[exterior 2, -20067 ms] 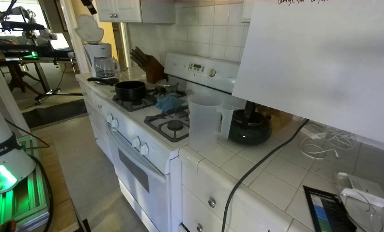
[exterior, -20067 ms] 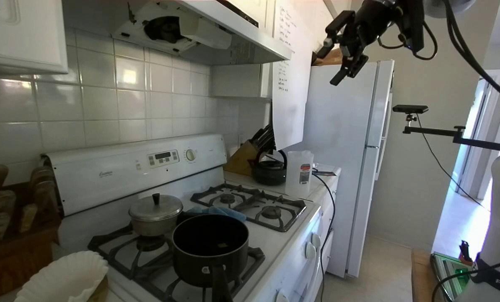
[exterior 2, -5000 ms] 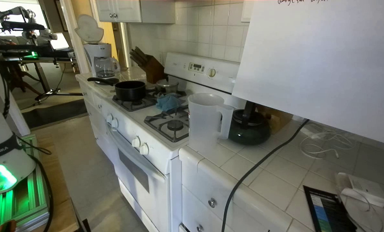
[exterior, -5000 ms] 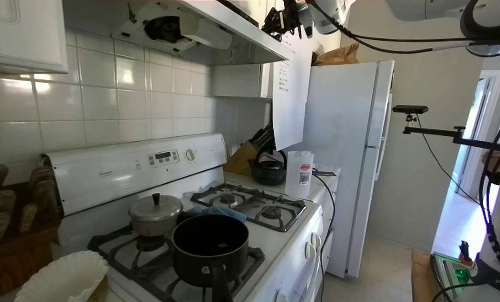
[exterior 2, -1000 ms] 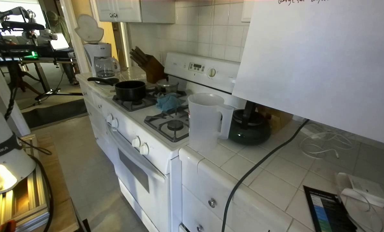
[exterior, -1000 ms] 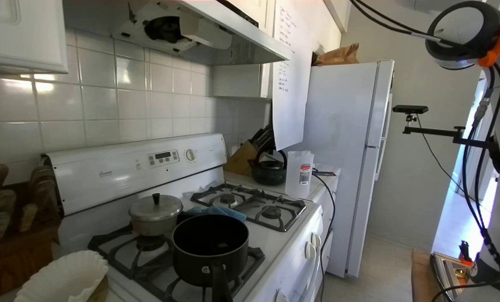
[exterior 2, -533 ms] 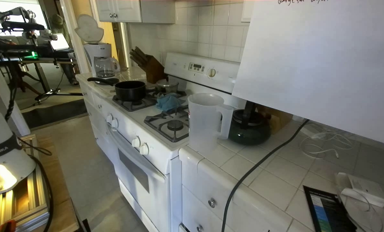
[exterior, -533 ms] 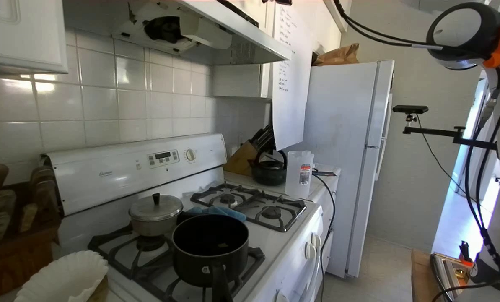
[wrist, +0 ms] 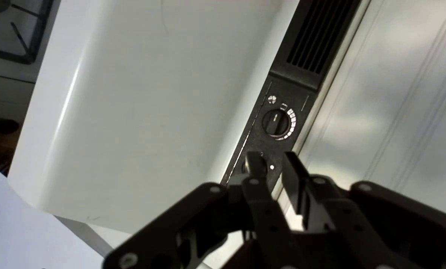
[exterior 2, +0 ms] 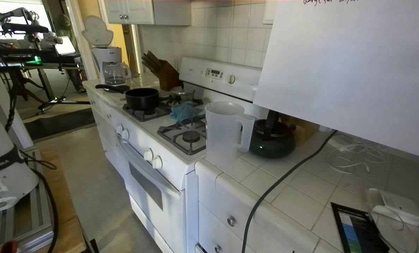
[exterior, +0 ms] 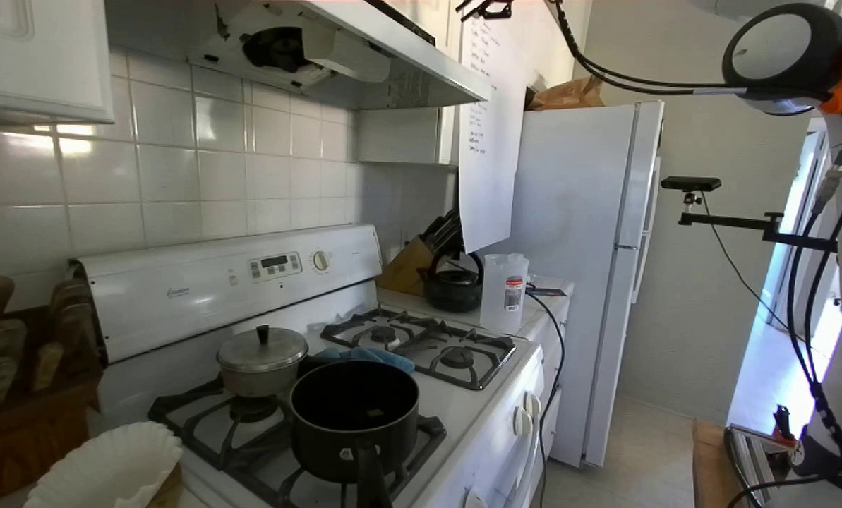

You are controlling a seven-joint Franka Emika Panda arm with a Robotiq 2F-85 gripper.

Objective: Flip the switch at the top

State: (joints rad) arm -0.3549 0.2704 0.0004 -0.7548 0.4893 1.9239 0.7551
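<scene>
A round black saucepan (exterior 2: 142,99) sits upright on the white gas stove (exterior 2: 170,172) — its long black handle (exterior 2: 112,88) pointing away from the translucent plastic pitcher (exterior 2: 221,135) that stands on the white tiled countertop (exterior 2: 297,203). A crumpled blue cloth (exterior 2: 184,111) lies between the two. Partly behind the pitcher sits a squat, dark green kettle (exterior 2: 272,146).

Control strip (wrist: 292,93): narrow lane between range hood (wrist: 163,97) and cabinet door (wrist: 402,93)
Knob (wrist: 276,122): uncovered, free strip surface around it
Gripper (wrist: 275,164): blocks the strip's lower end, slim gap between fingertips (wrist: 294,168)
Paper sheet (exterior: 488,162): hangs by the hood's end, in the way there
Floor (exterior 2: 83,172): open passage between stove (exterior 2: 172,175) and robot base (exterior 2: 9,179)
</scene>
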